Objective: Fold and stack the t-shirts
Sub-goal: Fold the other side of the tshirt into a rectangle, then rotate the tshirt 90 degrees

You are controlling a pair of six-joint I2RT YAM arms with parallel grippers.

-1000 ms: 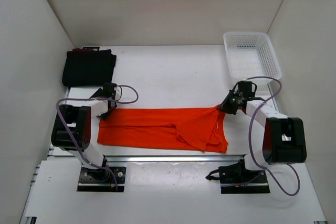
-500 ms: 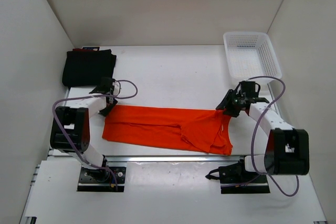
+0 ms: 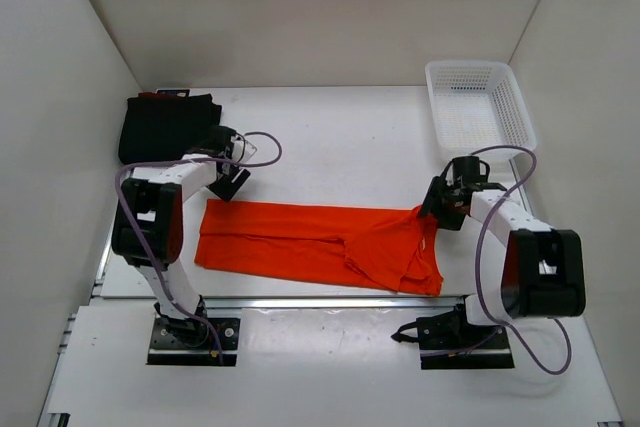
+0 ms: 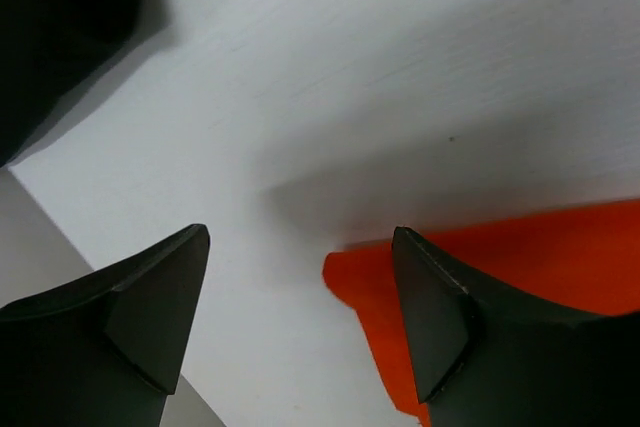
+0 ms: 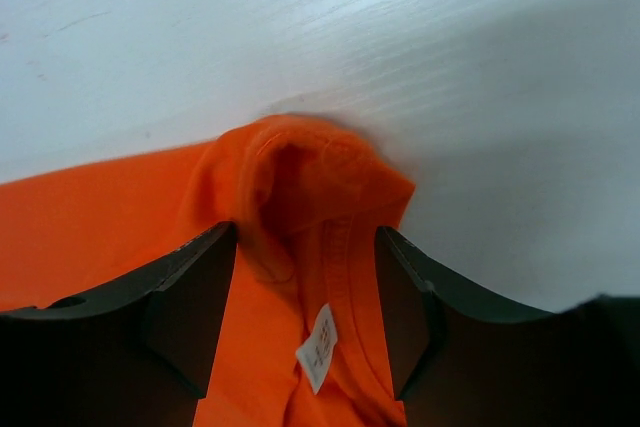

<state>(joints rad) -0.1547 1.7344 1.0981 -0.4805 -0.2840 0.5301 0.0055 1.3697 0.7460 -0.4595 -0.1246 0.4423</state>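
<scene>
A bright orange t-shirt (image 3: 300, 242) lies spread in a long strip across the near half of the table. My left gripper (image 3: 232, 181) stands open just beyond the shirt's far left corner (image 4: 362, 279), which shows between its fingers (image 4: 150, 307) without touching them. My right gripper (image 3: 434, 211) is open over the bunched collar (image 5: 305, 182) at the shirt's right end. Its white label (image 5: 320, 347) lies between the spread fingers (image 5: 410, 292). A folded black t-shirt (image 3: 168, 129) sits at the far left on a maroon one, of which only a sliver (image 3: 150, 95) shows.
A white mesh basket (image 3: 470, 65) stands at the far right corner. A metal rail (image 3: 320, 302) runs along the table's near edge just beyond both arm bases. White walls close in the left, right and back.
My right gripper has opened and let go of the orange collar, which now rests on the table. My left gripper has moved away and to the right, off the shirt's left corner.
</scene>
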